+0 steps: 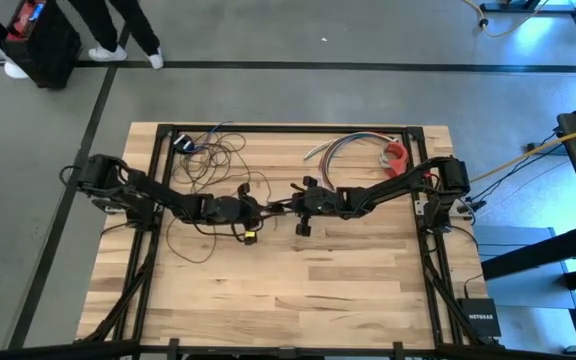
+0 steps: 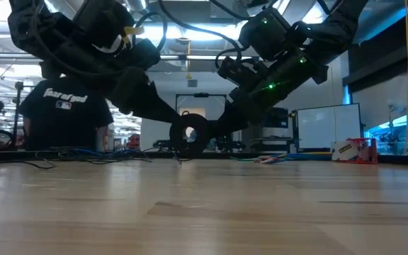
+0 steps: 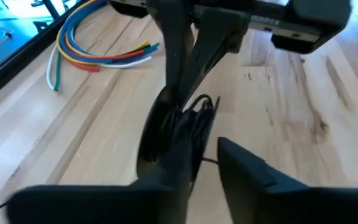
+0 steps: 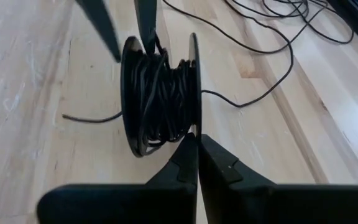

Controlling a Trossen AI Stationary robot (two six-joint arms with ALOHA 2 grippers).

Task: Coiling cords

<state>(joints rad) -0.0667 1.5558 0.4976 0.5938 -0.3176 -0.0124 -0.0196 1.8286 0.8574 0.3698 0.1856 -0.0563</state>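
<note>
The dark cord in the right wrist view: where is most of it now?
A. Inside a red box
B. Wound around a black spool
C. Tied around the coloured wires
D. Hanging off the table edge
B: many turns of the dark cord sit between the two rims of the black spool, with a loose tail trailing over the table.

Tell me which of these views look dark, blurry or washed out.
Low view: backlit by bright room lights, so both arms and the spool read as dark silhouettes. Left wrist view: soft, with the left gripper smeared. Right wrist view: sharp on the cords. High view: evenly lit across the table.
</note>
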